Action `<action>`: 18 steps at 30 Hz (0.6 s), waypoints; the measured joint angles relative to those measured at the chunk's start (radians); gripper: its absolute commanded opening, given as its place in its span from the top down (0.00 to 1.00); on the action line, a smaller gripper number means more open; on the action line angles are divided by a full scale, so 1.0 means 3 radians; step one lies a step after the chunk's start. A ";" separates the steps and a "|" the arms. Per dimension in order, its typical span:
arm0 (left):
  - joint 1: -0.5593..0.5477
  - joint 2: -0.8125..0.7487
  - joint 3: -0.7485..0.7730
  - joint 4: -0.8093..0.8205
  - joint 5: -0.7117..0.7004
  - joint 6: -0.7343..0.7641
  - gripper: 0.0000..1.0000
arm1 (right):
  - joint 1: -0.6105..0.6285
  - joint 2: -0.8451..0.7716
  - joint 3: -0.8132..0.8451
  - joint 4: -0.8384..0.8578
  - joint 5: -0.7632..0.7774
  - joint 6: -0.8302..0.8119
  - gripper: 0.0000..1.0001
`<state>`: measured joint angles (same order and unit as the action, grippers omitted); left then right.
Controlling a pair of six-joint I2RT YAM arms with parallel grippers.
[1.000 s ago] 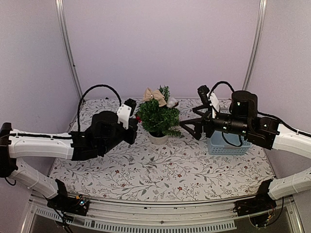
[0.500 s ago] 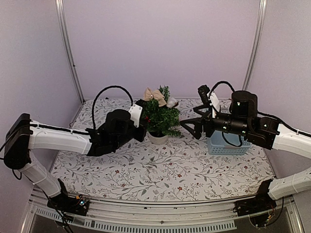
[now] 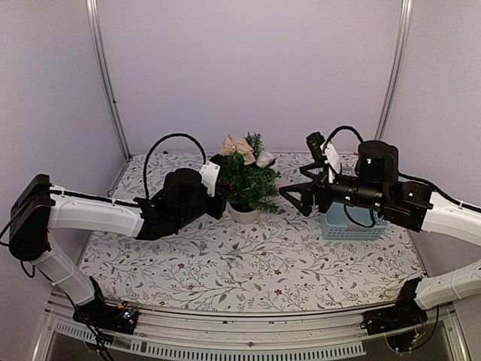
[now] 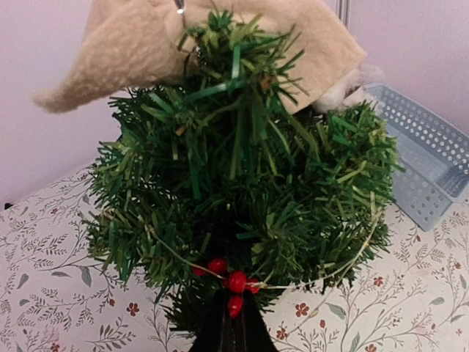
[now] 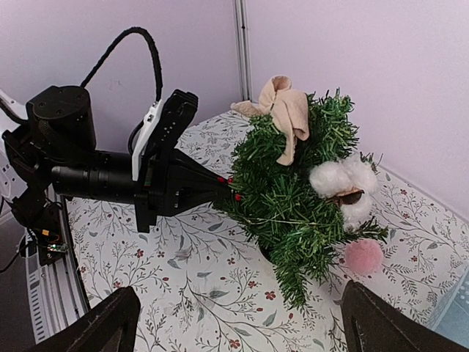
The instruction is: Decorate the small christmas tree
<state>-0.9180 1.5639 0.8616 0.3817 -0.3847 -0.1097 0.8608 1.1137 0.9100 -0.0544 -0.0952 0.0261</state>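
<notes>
The desk, covered in a floral-print cloth, carries the small christmas tree in its white pot at twelve o'clock. A pale blue perforated basket sits at three o'clock, and a pink pompom lies just beside the tree.

My left gripper, pinched on the red berries, went from just left of the small christmas tree into its left-side branches; left arm stretched forward, elbow raised.
</notes>
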 measured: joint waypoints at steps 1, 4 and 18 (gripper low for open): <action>0.0001 0.0000 0.0000 -0.0001 0.0004 0.0000 1.00 | 0.0000 0.0000 0.0000 -0.0001 0.0000 0.0000 0.01; 0.0010 0.0000 0.0009 -0.0011 0.0025 -0.0001 0.92 | 0.0000 0.0000 0.0000 -0.0001 0.0000 0.0000 0.01; 0.0025 -0.0332 -0.0024 -0.0275 0.0065 -0.0067 0.61 | 0.0000 -0.0001 0.0000 -0.0008 -0.0001 0.0003 0.01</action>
<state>-0.9104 1.4643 0.8543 0.2993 -0.3653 -0.1299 0.8608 1.1133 0.9100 -0.0566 -0.0956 0.0269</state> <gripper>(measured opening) 0.352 0.989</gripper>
